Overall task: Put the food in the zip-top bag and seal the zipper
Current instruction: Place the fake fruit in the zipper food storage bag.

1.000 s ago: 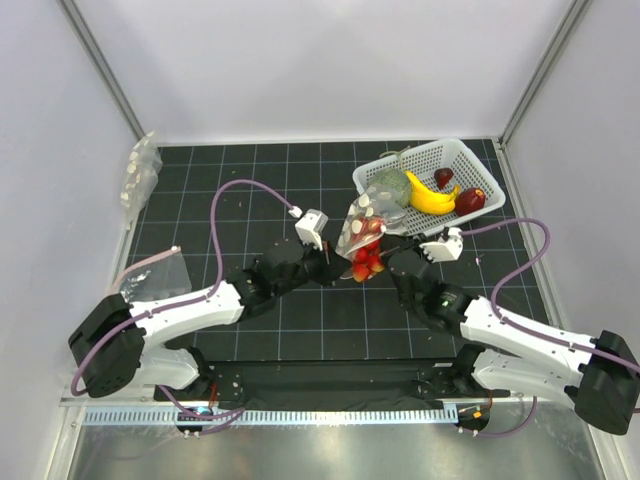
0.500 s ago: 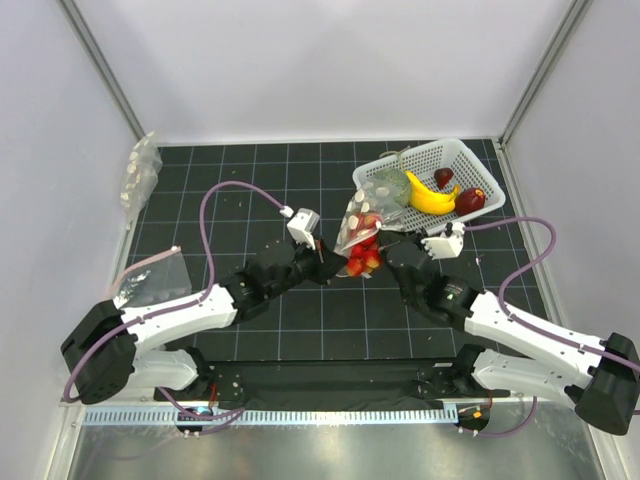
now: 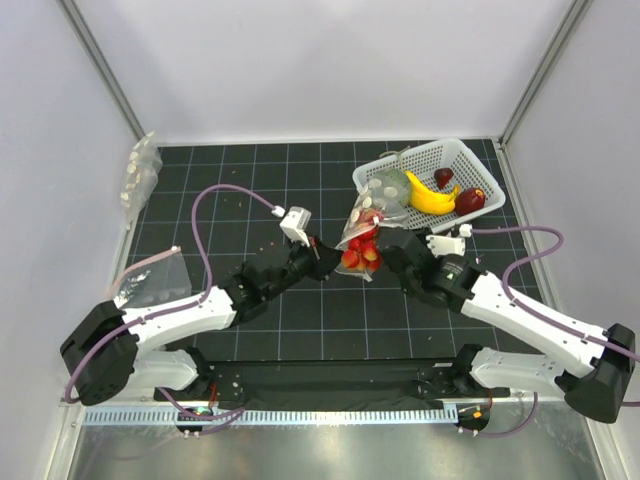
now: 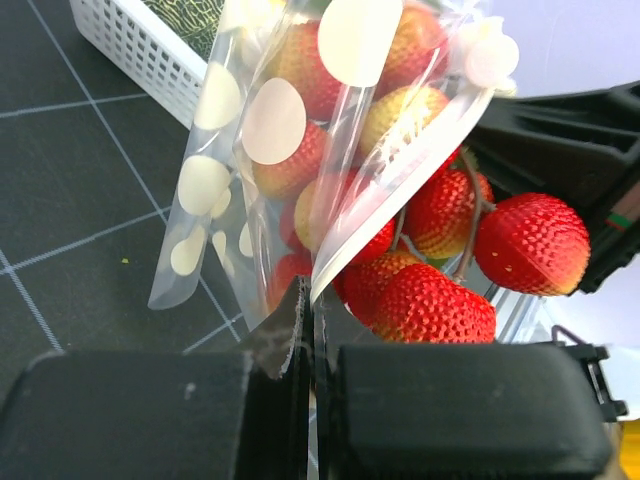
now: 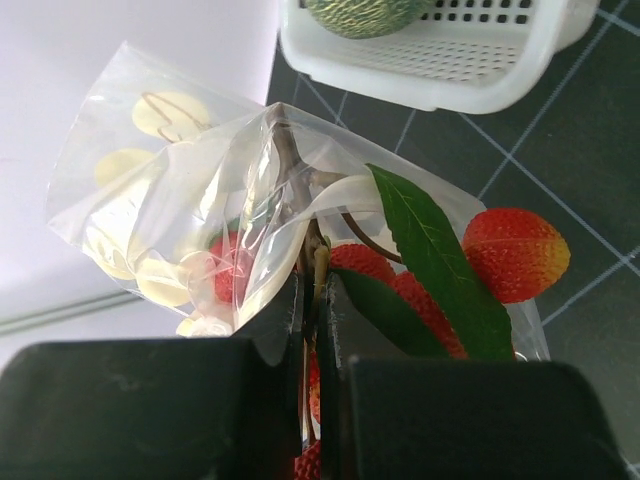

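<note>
— What have your claws got?

— My left claw (image 4: 308,300) is clenched on the mouth edge of the zip-top bag (image 4: 205,185), close by the zipper (image 4: 400,165). My right claw (image 5: 315,290) is clenched also, I believe on the stem of the food (image 5: 510,250). Some bag film is gathered at the same place, so I cannot separate them surely.

— And where is the food?

— Partly inside. Several red fruits show behind the white dots, but others hang at the mouth, outside the film. The two claws hold bag and fruits together above the bench (image 3: 250,190).

— So which step is this?

— The putting in, I judge, and it is well along. Next the right claw should push the cluster deeper and let go, while the left holds the mouth. The sealing is not yet begun.

— Anything in the way?

— The white basket (image 3: 470,160), with the banana (image 3: 432,198) and the green vegetable (image 3: 388,185), stands just beside the bag. The leaf (image 5: 430,260) and the stem could catch in the zipper. Two empty bags (image 3: 140,170) lie well apart, at the left.
</note>
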Controlling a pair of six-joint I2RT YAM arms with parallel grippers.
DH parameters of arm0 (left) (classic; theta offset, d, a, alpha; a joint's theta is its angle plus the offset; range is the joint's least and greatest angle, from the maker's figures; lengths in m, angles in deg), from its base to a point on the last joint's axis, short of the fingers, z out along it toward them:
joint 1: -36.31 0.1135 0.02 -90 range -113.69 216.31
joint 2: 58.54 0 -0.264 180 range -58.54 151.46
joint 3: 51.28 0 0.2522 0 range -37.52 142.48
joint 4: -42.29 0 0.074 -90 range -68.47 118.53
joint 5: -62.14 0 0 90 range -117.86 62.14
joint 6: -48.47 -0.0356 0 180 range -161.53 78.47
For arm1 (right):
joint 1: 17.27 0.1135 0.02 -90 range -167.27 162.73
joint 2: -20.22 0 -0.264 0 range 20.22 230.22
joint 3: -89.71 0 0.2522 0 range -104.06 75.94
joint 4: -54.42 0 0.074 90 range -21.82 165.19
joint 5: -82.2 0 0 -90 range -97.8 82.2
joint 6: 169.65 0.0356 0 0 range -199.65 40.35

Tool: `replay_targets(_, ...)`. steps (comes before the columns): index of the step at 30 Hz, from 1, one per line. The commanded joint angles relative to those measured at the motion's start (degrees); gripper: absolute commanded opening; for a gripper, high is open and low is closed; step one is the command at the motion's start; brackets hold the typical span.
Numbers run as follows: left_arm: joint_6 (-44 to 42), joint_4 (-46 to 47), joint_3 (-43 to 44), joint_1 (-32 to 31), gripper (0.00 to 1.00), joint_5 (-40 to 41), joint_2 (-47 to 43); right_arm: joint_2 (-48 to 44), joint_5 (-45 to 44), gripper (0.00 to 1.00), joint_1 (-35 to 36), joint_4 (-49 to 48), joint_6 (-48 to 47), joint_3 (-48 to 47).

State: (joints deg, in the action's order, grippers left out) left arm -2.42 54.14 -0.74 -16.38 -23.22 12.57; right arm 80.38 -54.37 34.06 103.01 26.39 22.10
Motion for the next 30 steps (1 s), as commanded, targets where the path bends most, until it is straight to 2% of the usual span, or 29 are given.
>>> replay_targets(1,1.93,4.01,-1.53,0.39,0.01,2.82,-0.1,2.4,-4.67,0.01,-0.36,4.36,20.32,-5.29)
replay_targets(3,2.98,4.1,-0.74,0.39,0.0,3.26,1.39,4.6,-4.85,0.01,-0.44,9.28,25.51,-7.49)
replay_targets(8,6.68,5.59,2.95,0.13,0.0,2.56,6.31,8.12,-5.82,0.01,-0.44,9.12,33.77,-9.17)
replay_targets(11,3.52,6.38,3.83,-0.92,0.0,7.65,8.42,8.66,-6.6,0.01,-0.44,6.48,34.24,-9.26)
replay_targets(15,0.09,9.45,3.31,-1.01,0.0,13.19,10.54,10.49,-7.13,0.01,-0.35,12.88,35.02,-14.0)
replay_targets(18,0.35,15.24,1.2,-1.02,0.0,15.57,10.36,10.68,-8.97,0.01,-0.35,15.97,35.55,-15.41)
replay_targets(23,3.42,12.19,1.63,-1.1,0.0,13.64,6.95,11.03,-16.79,0.01,-0.35,20.36,40.73,-13.22)
replay_targets(27,7.63,12.1,1.81,-1.19,0.01,9.78,6.23,10.85,-17.07,0.01,-0.44,14.93,40.48,-9.36)
replay_targets(28,7.99,12.1,1.9,-1.19,0.0,9.42,6.41,10.85,-16.72,0.06,-0.44,13.53,39.26,-8.3)
replay_targets(29,8.43,12.1,1.9,-1.19,0.01,9.07,7.1,11.29,-16.37,0.24,-0.44,11.6,38.55,-7.95)
replay_targets(30,8.44,12.1,1.9,-1.19,0.01,9.07,7.11,11.29,-16.19,0.32,-0.44,11.06,38.54,-7.94)
